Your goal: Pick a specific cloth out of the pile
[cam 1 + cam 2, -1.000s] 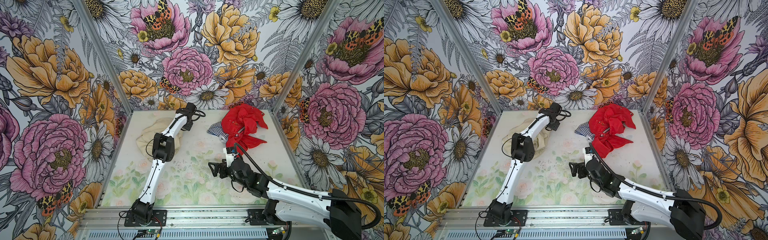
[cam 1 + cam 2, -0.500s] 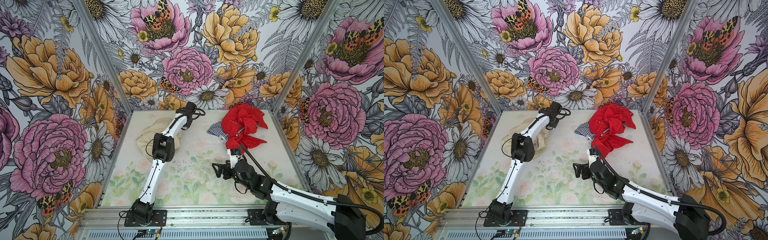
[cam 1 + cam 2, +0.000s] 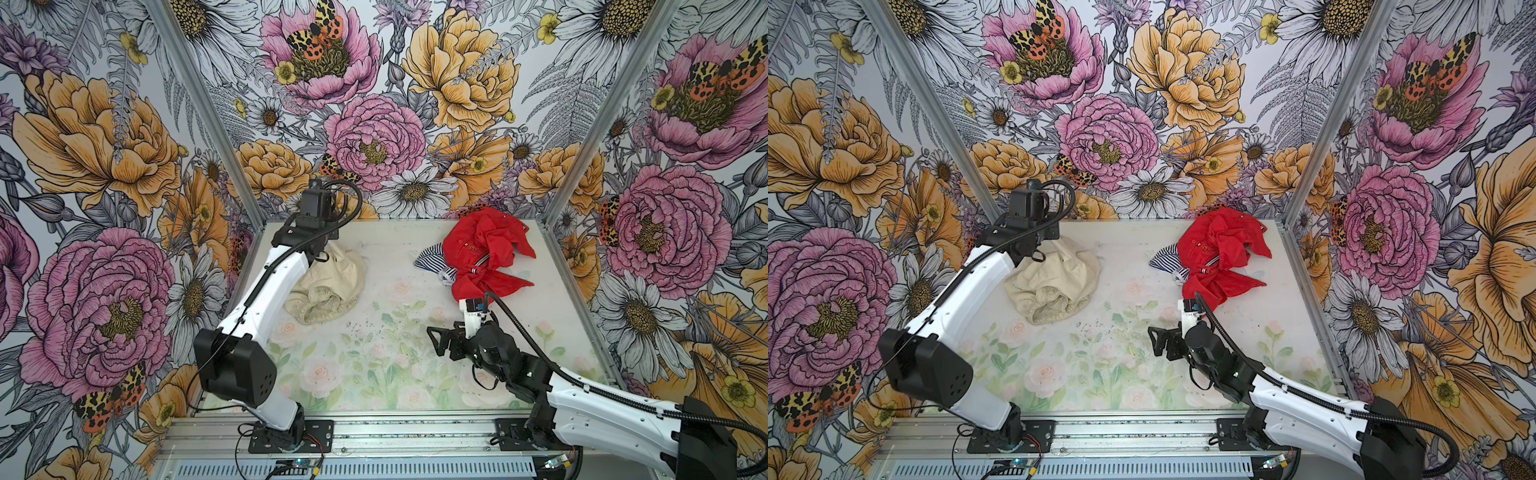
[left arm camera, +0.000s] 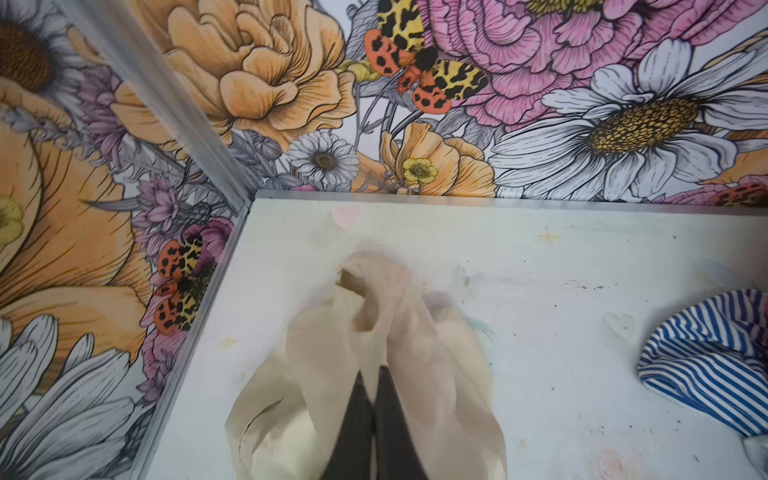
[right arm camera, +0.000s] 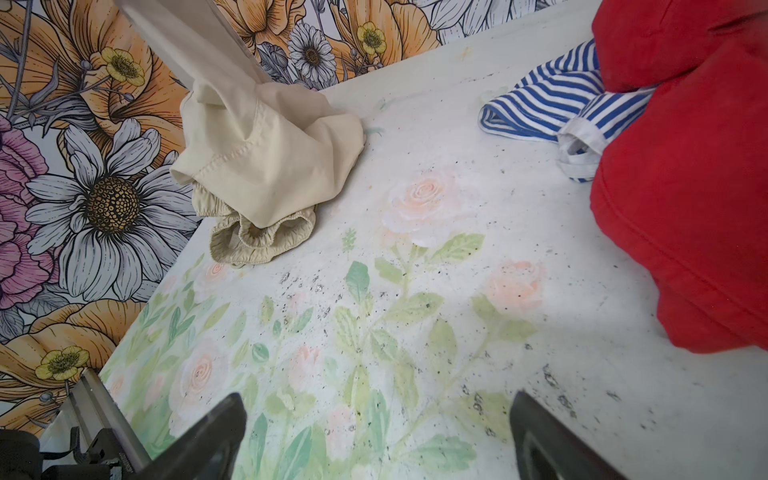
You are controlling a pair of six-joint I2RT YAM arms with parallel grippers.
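The left fingers (image 4: 353, 424) are pressed together, pinching a fold of the cloth (image 3: 328, 286), which peaks up toward them. The cloth is plain cream and crumpled, with a gathered hem. It lies near the tabletop's (image 3: 374, 374) back left corner, well apart from the pile (image 3: 482, 253) at the back right. The right fingers (image 5: 216, 432) are spread wide, holding nothing.

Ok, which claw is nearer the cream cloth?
Left. The left claw is shut on the cloth, pinching a fold. The right claw hangs open over the table, beside the pile, well apart from the cloth.
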